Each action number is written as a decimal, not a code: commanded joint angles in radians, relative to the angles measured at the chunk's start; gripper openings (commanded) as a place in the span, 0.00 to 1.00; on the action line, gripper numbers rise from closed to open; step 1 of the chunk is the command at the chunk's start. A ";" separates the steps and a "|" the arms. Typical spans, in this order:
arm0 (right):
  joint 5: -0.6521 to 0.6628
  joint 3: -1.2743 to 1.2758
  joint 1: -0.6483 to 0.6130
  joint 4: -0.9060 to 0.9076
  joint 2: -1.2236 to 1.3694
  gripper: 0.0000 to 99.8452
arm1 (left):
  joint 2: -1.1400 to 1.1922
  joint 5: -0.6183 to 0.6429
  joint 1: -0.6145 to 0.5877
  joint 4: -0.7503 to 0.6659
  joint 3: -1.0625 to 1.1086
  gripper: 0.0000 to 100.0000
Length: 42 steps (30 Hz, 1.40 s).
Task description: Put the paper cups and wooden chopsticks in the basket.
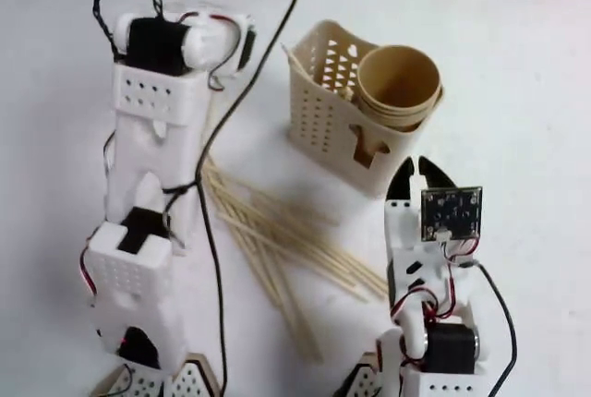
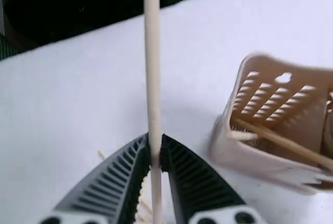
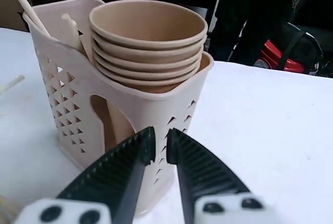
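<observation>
White table (image 1: pixel 517 65), dark clutter behind its far edge.

High view: the basket (image 1: pixel 323 120) stands upright mid-table with the stack of paper cups (image 1: pixel 397 78) nested in its near-right part. Loose chopsticks (image 1: pixel 286 249) lie fanned on the table between the two arms, near the basket but not touching it. The right gripper (image 1: pixel 420 172) sits just beside the basket's near wall.

Left wrist view: the left gripper (image 2: pixel 155 145) is clamped on a single chopstick (image 2: pixel 151 67) – the stick passes straight between the fingertips and runs on well beyond them. Basket (image 2: pixel 270 130) off to the side, apart from the fingers, with chopsticks already inside (image 2: pixel 283 143).

Right wrist view: right gripper (image 3: pixel 159 141) fingers nearly together – a narrow gap, nothing in it. Tips sit right at the basket (image 3: pixel 67 104) wall, below the paper cups (image 3: pixel 148 31). Contact with the wall cannot be told.
</observation>
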 commanded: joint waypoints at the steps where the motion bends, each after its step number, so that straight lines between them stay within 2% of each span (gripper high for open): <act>1: -0.009 -0.003 0.010 -0.004 -0.025 0.05 | -0.070 -0.006 0.059 -0.124 -0.097 0.02; 8: -0.009 -0.003 0.010 -0.007 -0.025 0.05 | -0.067 0.000 0.139 -0.287 -0.216 0.02; 15: -0.005 -0.003 0.010 -0.007 -0.025 0.05 | -0.062 0.008 0.216 -0.437 -0.216 0.02; 19: -0.002 -0.003 0.012 -0.008 -0.025 0.05 | -0.041 0.147 0.220 -0.496 -0.215 0.02; 25: 0.000 -0.003 0.012 -0.008 -0.025 0.05 | 0.091 0.180 0.216 -0.548 -0.227 0.02; 28: 0.000 -0.002 0.012 -0.008 -0.025 0.05 | 0.145 0.242 0.202 -0.560 -0.227 0.02; 34: 0.000 -0.002 0.012 -0.008 -0.025 0.05 | 0.217 0.241 0.189 -0.549 -0.227 0.03; 39: 0.000 -0.002 0.012 -0.008 -0.025 0.05 | 0.203 0.241 0.180 -0.451 -0.227 0.18; 42: 0.000 -0.002 0.012 -0.008 -0.025 0.05 | 0.162 0.212 0.170 -0.377 -0.227 0.18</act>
